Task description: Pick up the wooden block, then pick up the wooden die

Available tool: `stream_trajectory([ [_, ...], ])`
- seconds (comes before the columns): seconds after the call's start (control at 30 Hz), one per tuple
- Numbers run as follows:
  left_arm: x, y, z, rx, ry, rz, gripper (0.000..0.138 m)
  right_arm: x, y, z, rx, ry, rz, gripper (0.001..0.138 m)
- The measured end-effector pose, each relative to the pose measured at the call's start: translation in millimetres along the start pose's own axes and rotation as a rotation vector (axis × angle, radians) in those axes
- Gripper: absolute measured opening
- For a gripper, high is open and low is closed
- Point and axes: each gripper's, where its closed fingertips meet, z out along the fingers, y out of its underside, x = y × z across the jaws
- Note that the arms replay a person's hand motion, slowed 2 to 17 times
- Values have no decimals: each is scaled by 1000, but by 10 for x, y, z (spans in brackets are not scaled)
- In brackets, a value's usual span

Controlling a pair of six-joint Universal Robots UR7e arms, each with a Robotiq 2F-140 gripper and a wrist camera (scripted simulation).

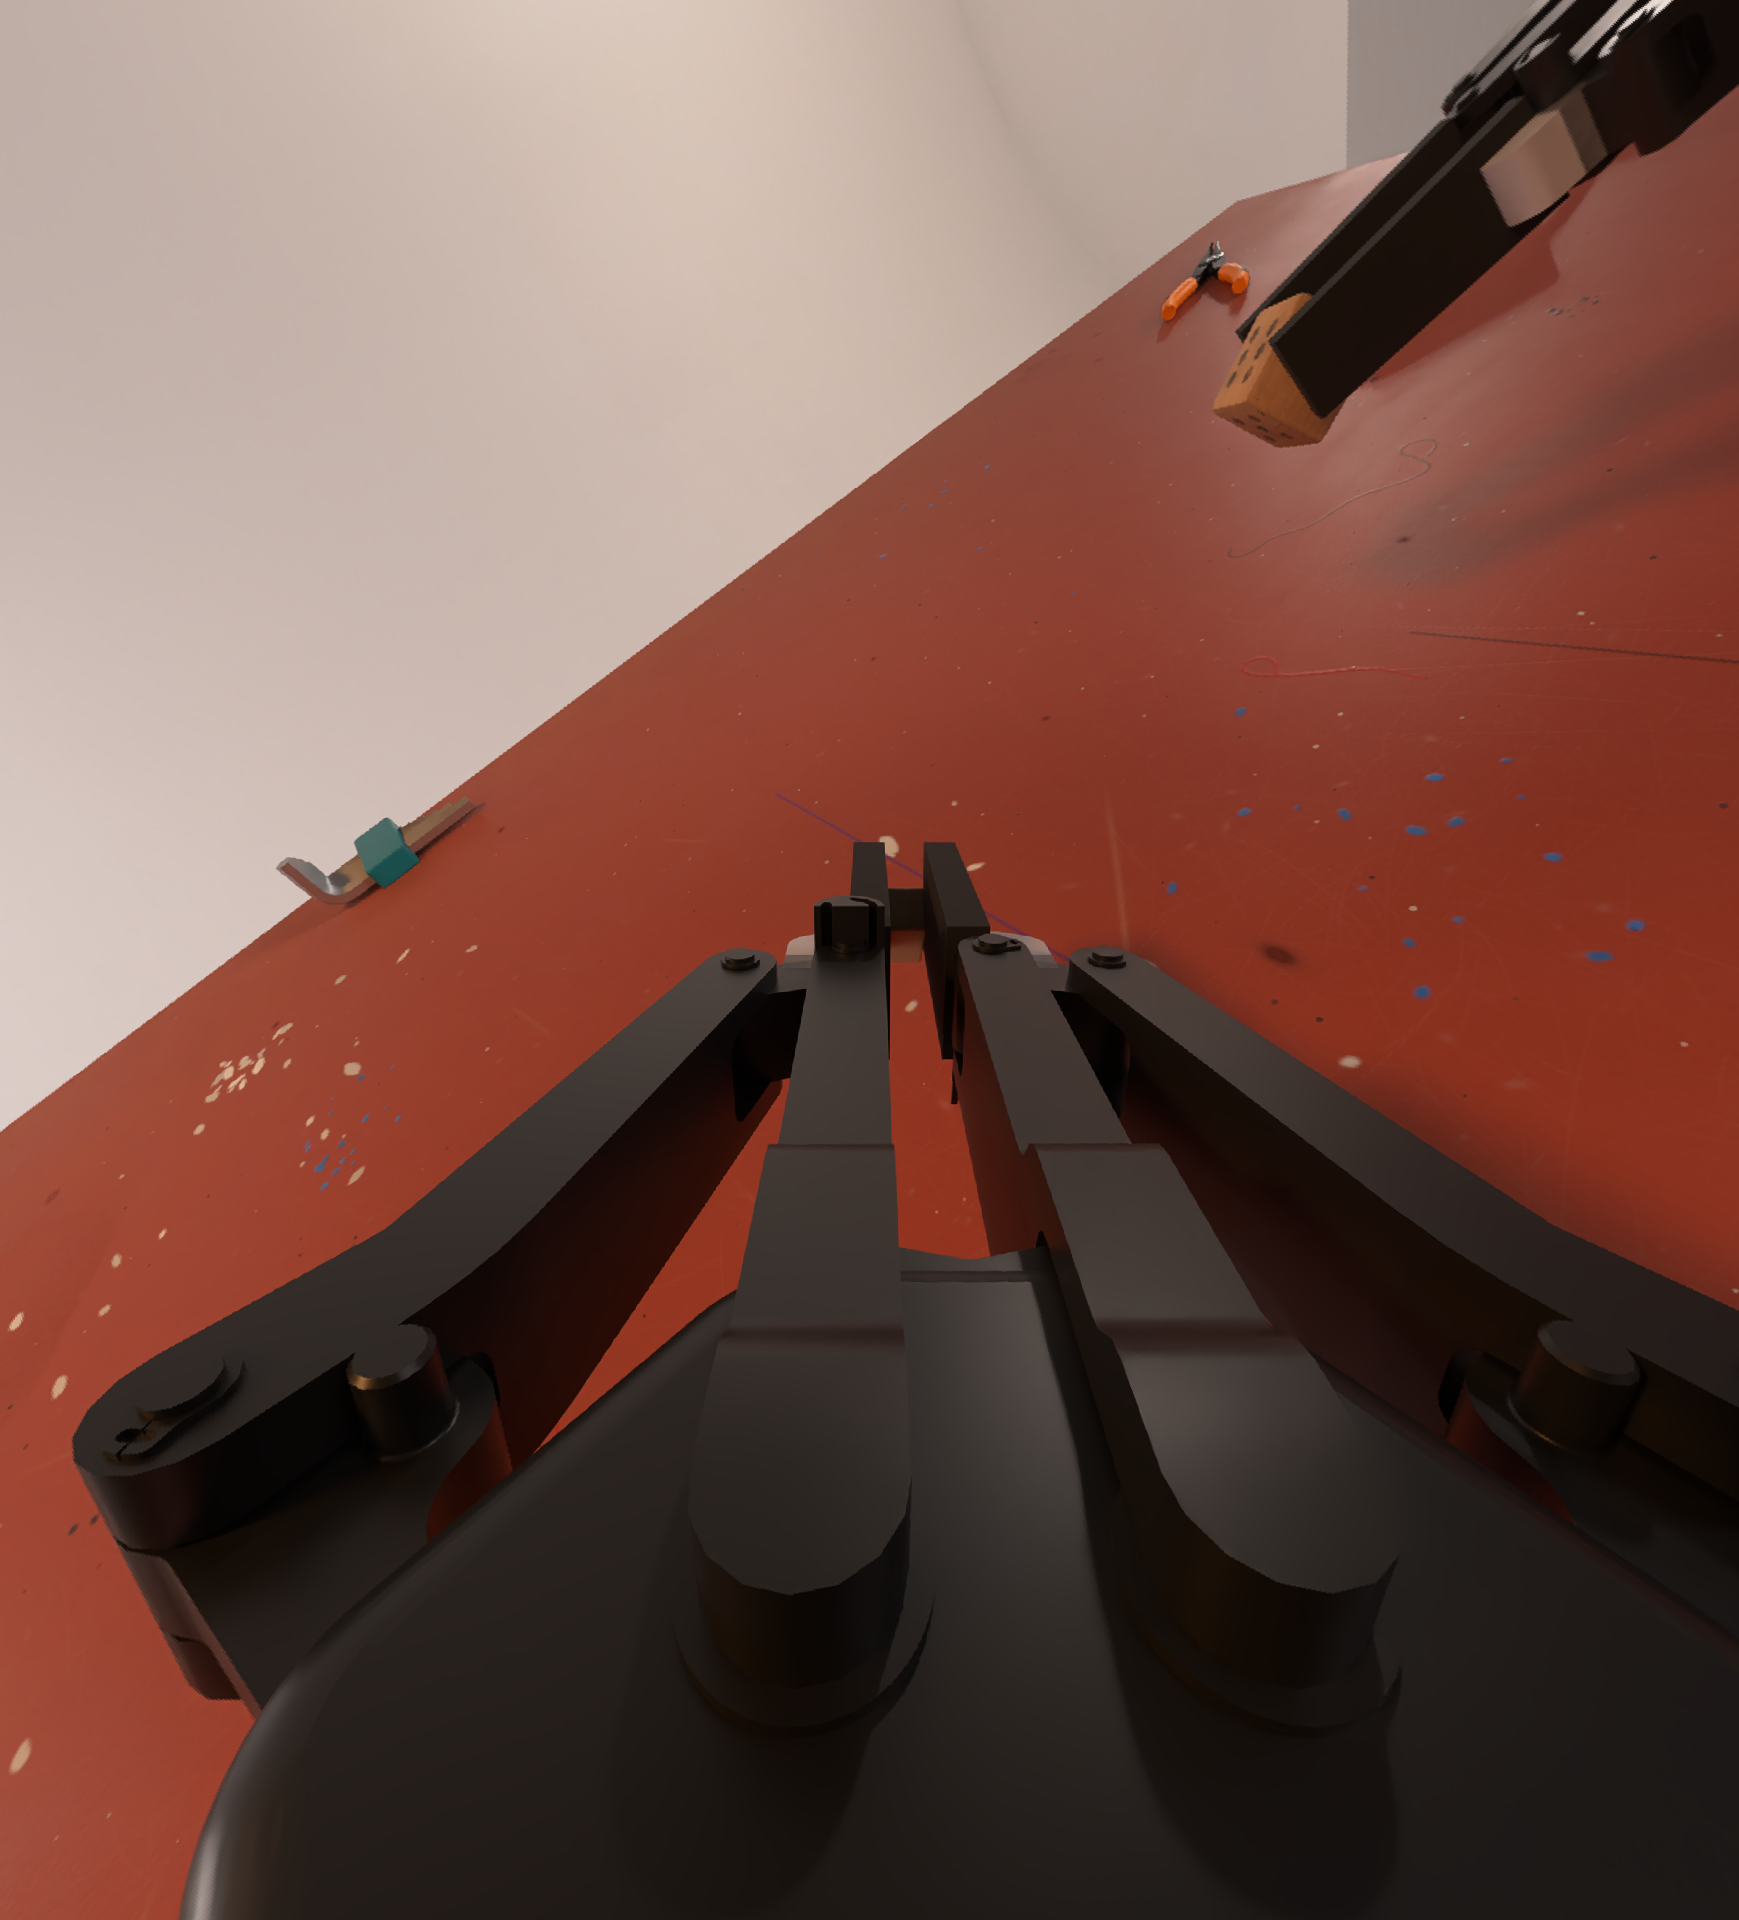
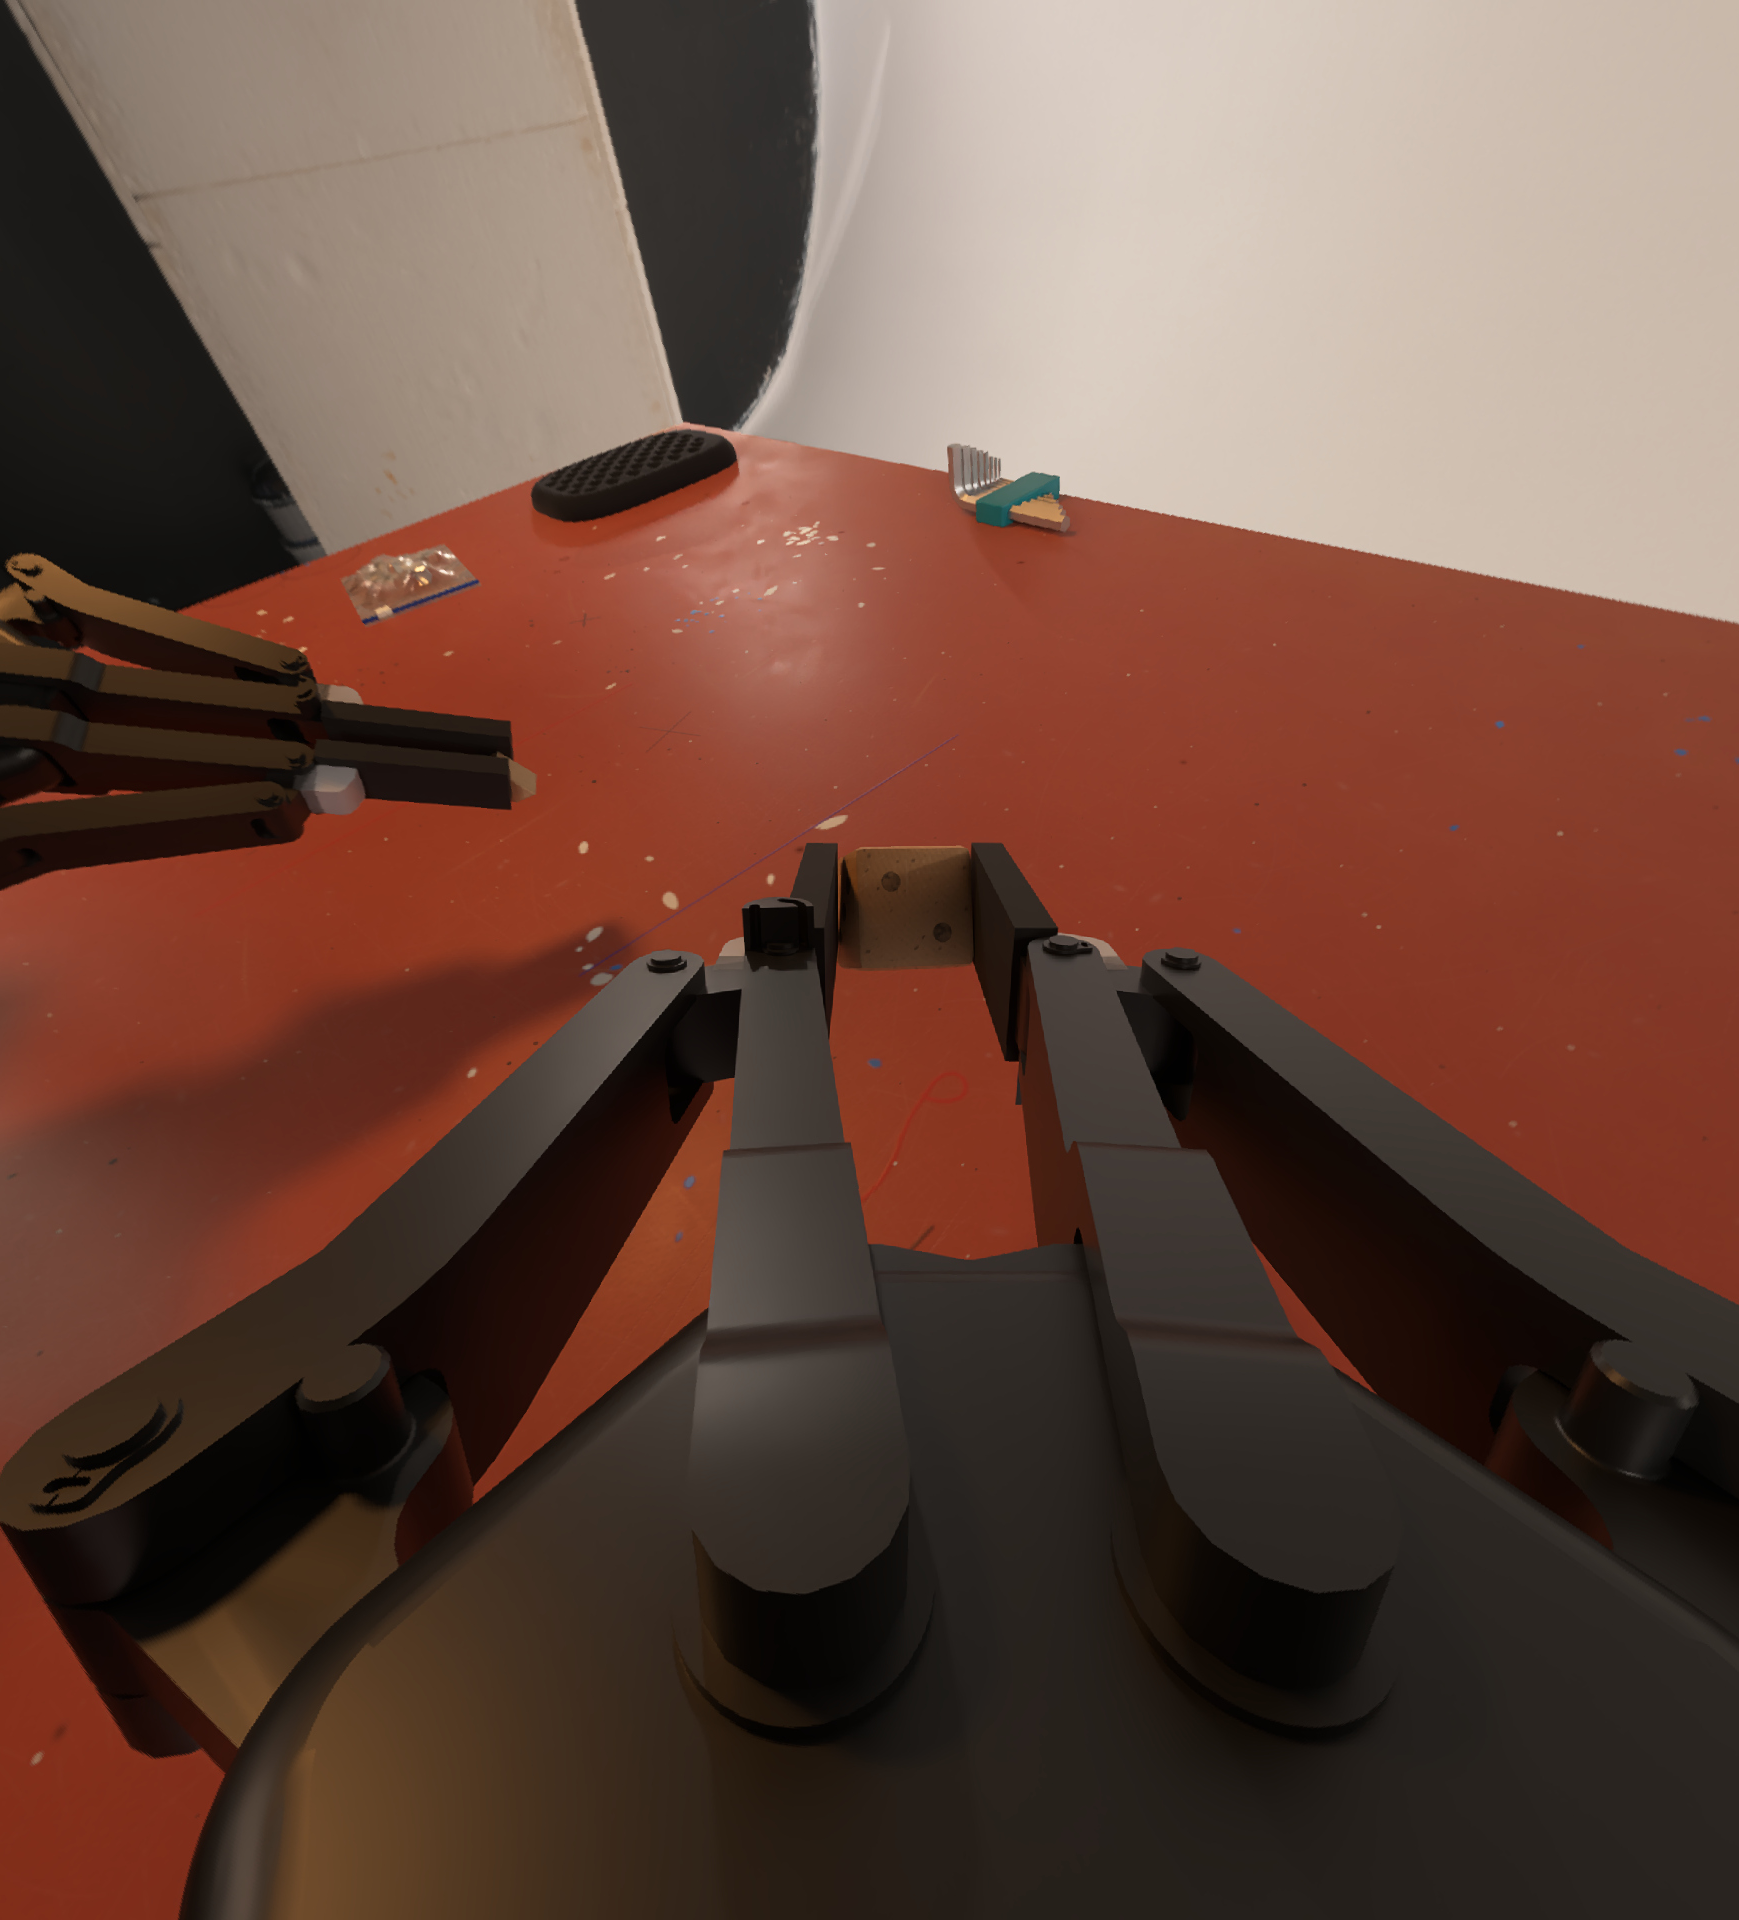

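**K:** Left end effector (image 1: 904, 883) is filling the lower half of its own wrist view, fingers nearly together, clenching a thin wooden block (image 1: 909, 910) between the pads. Only a sliver of it is showing at the tips.

**M:** Is it sitting on the desk (image 1: 1260, 831)?

**K:** No, hanging above the red surface. In the right wrist view the same end effector (image 2: 506, 764) is coming in from the left edge, with the pale block end (image 2: 523, 780) poking just past the fingertips.

**M:** And the right one?

**K:** Right end effector (image 2: 904, 883) is grasping the wooden die (image 2: 906, 906), jaws pressing flat on two opposite faces. In the left wrist view it is showing at upper right (image 1: 1306, 348), die (image 1: 1260, 390) clear of the desk, pips facing the camera.

**M:** Anything else out there?

**K:** Hex key set (image 2: 1010, 494) in a teal holder is lying near the far edge, upper centre-right of the right view. Black perforated pad (image 2: 633, 474) and a small clear bag (image 2: 410, 584) are sitting upper left. Orange-handled pliers (image 1: 1206, 281) are lying just beyond the die, upper right of the left view.
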Motion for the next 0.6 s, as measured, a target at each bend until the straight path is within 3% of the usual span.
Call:
stream_trajectory([
  [0.6, 4, 17, 2, 0, 13, -5, 10, -172, 208, -97, 74, -84, 209, 34],
])
